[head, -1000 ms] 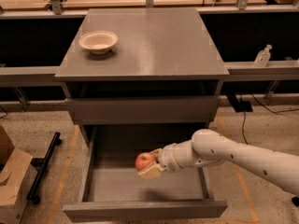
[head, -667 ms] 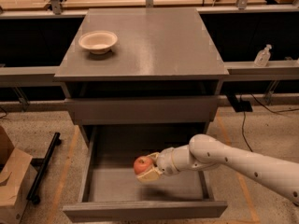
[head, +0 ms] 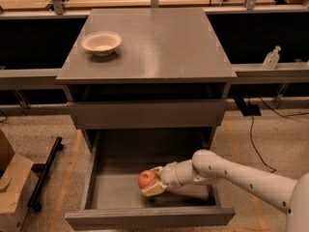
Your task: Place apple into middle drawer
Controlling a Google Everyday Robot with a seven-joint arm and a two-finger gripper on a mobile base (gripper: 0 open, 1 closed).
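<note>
The red-orange apple [head: 146, 179] is being released by my gripper [head: 151, 182] inside the open middle drawer [head: 101, 187], just above its flat grey floor, right of centre. My white arm reaches in from the lower right over the drawer's right wall. The gripper's cream fingers [head: 153, 189] are opening around the apple from the right and below. The drawer is pulled far out, and its front panel [head: 149, 217] is at the bottom of the view.
A cream bowl [head: 101, 42] sits on the cabinet top [head: 159, 42] at the back left. A closed grey drawer front [head: 147, 114] is above the open drawer. A cardboard box [head: 12, 187] and a black bar [head: 46, 173] lie on the floor at left. A sanitiser bottle [head: 271, 58] stands on the ledge at right.
The arm has moved the apple slightly left and lower into the drawer. The grip on the apple is loosening.
</note>
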